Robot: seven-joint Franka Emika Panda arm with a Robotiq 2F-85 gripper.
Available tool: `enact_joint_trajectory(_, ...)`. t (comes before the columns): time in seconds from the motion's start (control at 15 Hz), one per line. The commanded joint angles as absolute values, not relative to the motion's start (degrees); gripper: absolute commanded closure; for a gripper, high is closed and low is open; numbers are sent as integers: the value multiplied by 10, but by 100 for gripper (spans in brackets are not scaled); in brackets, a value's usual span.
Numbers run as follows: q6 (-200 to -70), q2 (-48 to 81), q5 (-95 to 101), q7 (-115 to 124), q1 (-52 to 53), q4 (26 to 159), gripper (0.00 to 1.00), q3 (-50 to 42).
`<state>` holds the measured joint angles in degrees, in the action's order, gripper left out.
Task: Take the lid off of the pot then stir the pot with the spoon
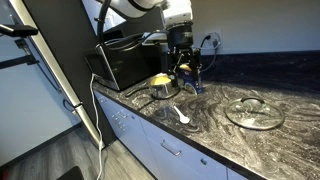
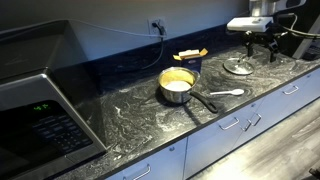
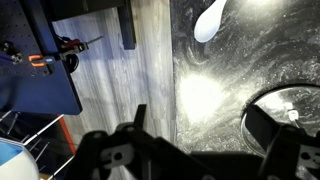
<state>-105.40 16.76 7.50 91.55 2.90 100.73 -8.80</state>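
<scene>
1. since the lid (image 2: 238,66) is already off, the pot (image 2: 178,87) stands open, yellow inside, farthest from the gripper (image 2: 263,47) along the counter (image 2: 130,120).
2. the spoon (image 2: 227,93) lies flat between pot and gripper, apart from both; in the wrist view its bowl shows ahead of the fingers (image 3: 112,152), handle running out of frame.
3. the lid rests flat on the counter, near and below the gripper.
4. the gripper hangs above, jaws wide and empty; i judge the next reach goes forward to the spoon.
</scene>
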Motion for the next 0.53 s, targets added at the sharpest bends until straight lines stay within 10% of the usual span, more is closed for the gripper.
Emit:
enact_joint_trajectory(0.0,-1052,163,78,919,20,1013,0,-75)
enact_joint_trajectory(0.47,-1053,150,62,949,21,1037,0,-71)
